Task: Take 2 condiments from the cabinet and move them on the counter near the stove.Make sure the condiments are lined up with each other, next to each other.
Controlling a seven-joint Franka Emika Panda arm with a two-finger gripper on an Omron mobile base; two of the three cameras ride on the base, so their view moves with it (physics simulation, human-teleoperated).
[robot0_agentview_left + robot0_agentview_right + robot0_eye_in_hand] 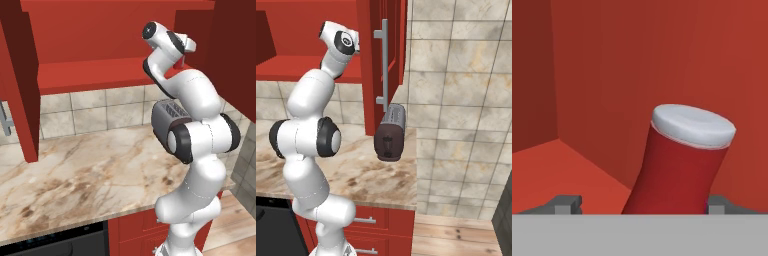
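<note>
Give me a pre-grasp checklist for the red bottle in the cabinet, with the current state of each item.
1. Cabinet door swung open, shelf reachable: ok.
2. Red bottle between the two fingertips of the hand: ok in the hand view.
3. Bottle upright on the red shelf: looks tilted in the hand view, but that camera rolls with the hand, so cannot tell.
4. Fingers closed firmly on the bottle: not ok, a gap shows on the left side.
5. Pale cap on: ok.
6. Counter has bare room for set-down: ok on the near slab; toaster stands at its right end.
</note>
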